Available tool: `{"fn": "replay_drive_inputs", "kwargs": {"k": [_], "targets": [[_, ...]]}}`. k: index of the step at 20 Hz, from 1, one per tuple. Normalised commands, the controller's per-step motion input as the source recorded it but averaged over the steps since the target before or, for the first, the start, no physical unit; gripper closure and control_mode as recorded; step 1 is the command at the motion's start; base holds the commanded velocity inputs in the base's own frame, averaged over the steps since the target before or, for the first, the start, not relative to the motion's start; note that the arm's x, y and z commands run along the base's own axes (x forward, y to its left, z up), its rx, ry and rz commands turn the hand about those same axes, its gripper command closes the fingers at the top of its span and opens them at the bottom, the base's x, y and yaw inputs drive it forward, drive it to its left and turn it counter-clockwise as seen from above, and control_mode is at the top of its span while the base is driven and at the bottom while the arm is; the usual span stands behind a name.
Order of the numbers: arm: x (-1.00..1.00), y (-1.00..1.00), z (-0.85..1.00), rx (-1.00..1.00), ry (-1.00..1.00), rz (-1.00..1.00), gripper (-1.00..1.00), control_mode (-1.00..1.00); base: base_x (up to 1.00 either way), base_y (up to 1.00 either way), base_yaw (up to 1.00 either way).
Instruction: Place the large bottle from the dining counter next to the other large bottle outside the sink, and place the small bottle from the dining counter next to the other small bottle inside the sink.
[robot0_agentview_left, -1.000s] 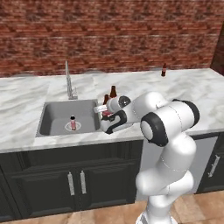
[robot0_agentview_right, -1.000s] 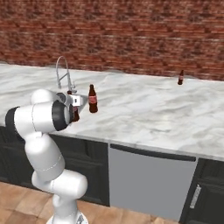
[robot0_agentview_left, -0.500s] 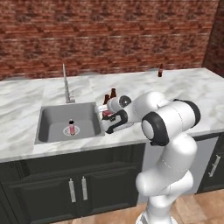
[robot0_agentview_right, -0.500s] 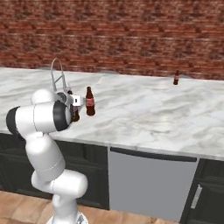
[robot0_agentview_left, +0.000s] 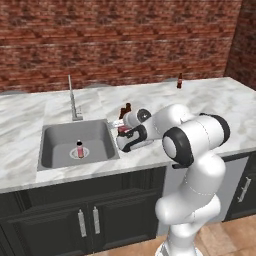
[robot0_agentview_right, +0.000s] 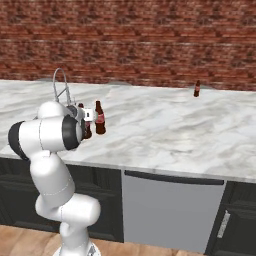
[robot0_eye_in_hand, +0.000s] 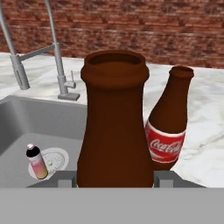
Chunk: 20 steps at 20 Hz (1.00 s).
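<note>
Your end effector (robot0_eye_in_hand: 113, 177) is clamped on the large bottle (robot0_eye_in_hand: 113, 122), holding it upright just beside the other large bottle (robot0_eye_in_hand: 168, 131), which stands on the marble surface (robot0_agentview_left: 200, 100) to the right of the sink (robot0_agentview_left: 55, 145). You can see 1 small bottle (robot0_agentview_left: 80, 149) standing inside the basin near the drain. Another bottle (robot0_agentview_right: 197, 88) stands well apart by the brick wall.
</note>
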Motion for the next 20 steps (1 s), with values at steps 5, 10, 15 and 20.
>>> {"fn": "replay_drive_inputs", "kwargs": {"k": [5, 10, 15, 20], "targets": [[0.00, 0.00, 0.00, 0.00, 0.00, 0.00, 1.00, 1.00, 0.00, 0.09, 0.00], [0.00, 0.00, 0.00, 0.00, 0.00, 0.00, 1.00, 1.00, 0.00, 0.05, 0.00], [0.00, 0.02, -0.29, 0.00, 0.00, 0.00, 1.00, -1.00, 0.00, 0.00, 0.00], [0.00, 0.05, -0.45, 0.00, 0.00, 0.00, 1.00, -1.00, 0.00, 0.00, 0.00]]}}
